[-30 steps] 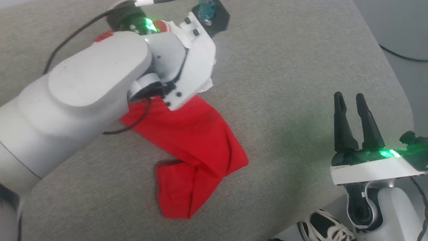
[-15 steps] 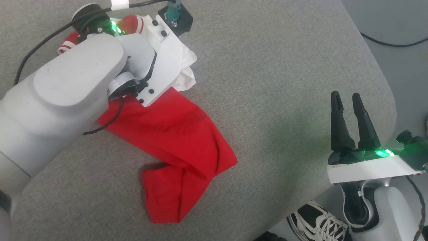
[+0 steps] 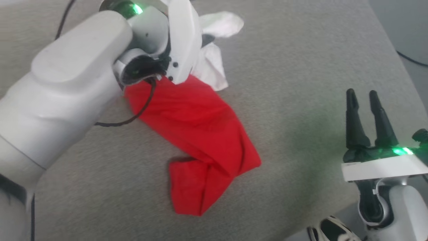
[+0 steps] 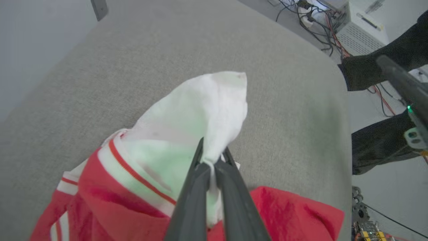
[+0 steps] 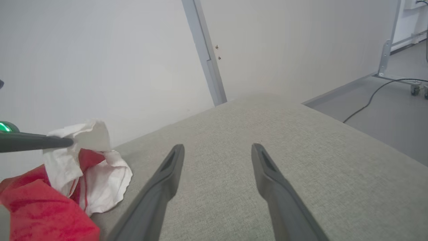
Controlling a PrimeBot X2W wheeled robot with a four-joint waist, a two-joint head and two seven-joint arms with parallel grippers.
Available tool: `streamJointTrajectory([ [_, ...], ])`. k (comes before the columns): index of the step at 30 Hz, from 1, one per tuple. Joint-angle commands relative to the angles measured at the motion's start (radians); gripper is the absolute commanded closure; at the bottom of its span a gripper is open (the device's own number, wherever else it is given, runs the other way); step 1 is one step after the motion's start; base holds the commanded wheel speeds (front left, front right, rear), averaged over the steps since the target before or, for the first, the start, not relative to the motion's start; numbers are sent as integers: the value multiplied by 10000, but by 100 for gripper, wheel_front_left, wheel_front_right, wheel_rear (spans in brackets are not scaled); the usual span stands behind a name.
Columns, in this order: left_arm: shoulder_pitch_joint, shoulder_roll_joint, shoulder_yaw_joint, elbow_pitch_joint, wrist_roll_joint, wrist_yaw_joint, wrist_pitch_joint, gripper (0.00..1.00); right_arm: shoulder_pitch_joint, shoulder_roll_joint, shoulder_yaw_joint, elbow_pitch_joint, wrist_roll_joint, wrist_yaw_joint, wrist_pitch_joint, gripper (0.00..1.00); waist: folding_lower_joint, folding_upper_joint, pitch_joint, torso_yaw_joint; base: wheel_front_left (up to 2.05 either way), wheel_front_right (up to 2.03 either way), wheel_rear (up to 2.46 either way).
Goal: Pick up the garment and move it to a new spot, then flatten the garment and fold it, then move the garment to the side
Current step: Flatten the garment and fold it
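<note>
We list first the garment (image 3: 204, 137) — bright red thin fabric with a white inner panel and red-and-white striped trim. It lies crumpled on the left half of the grey upholstered surface (image 3: 301, 60) as the head view shows it, and its red tail is folded back on itself at the end nearest the surface's front edge. At the garment's far end the white panel is raised off the surface. Second, the left gripper (image 4: 213, 154): its two dark fingers are pressed together on a pinch of the white panel, which stands up past the fingertips in the left wrist view. The pale left forearm (image 3: 67, 90) reaches over the surface's left side and covers the garment's upper part. Third, the right gripper (image 3: 361, 93): fingers apart, holding nothing, hovering over the surface's right-hand edge, well apart from the garment. Fourth, off the surface — a black-and-white sneaker (image 3: 329, 231) below its front edge. In the left wrist view we also record a person in dark clothing (image 4: 378, 147) and a tangle of cables (image 4: 321, 16) on the floor beyond the surface.
</note>
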Motion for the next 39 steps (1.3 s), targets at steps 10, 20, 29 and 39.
streamJointTrajectory([
  [10, 2189, 1929, 1039, 229, -1402, 11, -2775, 100, 284, -851, -113, 33, -143, 4, 82, 0, 0, 0, -1135, 2177, 0, 0, 0],
  [20, 3930, 2988, 1392, 972, -2274, 11, -3878, 100, 554, -1246, -596, -498, -317, 4, 766, 0, 0, 0, -1196, 3031, 0, 0, 0],
  [29, 4501, 3248, 1188, 2268, -2028, 11, -4425, 100, 810, -1390, -906, -1074, -567, 4, 1502, 0, 0, 0, -1217, 3298, 0, 0, 0],
  [39, 4714, 2767, 1119, 3009, -1731, 11, -5735, 0, 788, -2053, -623, -1435, -1189, 4, 2609, 0, 0, 0, -1686, 3887, 0, 0, 0],
])
